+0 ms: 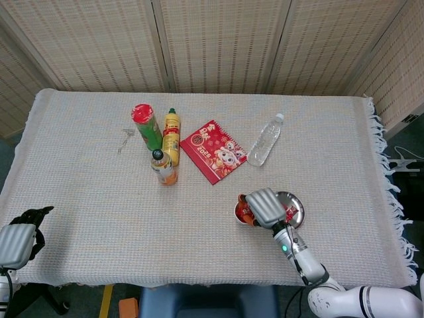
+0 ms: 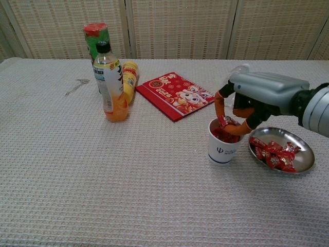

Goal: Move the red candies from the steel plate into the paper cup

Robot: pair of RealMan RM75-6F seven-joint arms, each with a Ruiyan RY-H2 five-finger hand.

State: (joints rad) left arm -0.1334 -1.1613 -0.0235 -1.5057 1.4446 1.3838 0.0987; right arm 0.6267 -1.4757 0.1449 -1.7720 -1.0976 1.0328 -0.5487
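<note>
The white paper cup (image 2: 222, 148) stands just left of the steel plate (image 2: 304, 160), with several red candies heaped inside it. More red candies (image 2: 272, 154) lie in the plate. My right hand (image 2: 259, 95) hovers over the cup's mouth, pinching a red candy (image 2: 226, 122) between its orange fingertips right at the heap. In the head view the right hand (image 1: 262, 207) covers most of the cup (image 1: 241, 213) and the left side of the plate (image 1: 297, 204). My left hand (image 1: 18, 240) hangs off the table's front left corner, holding nothing, fingers apart.
A green can with a red lid (image 1: 144, 126), a yellow bottle (image 1: 171, 136) and an orange juice bottle (image 1: 163, 167) stand together at the centre left. A red booklet (image 1: 214, 150) and a clear water bottle (image 1: 265, 140) lie behind the cup.
</note>
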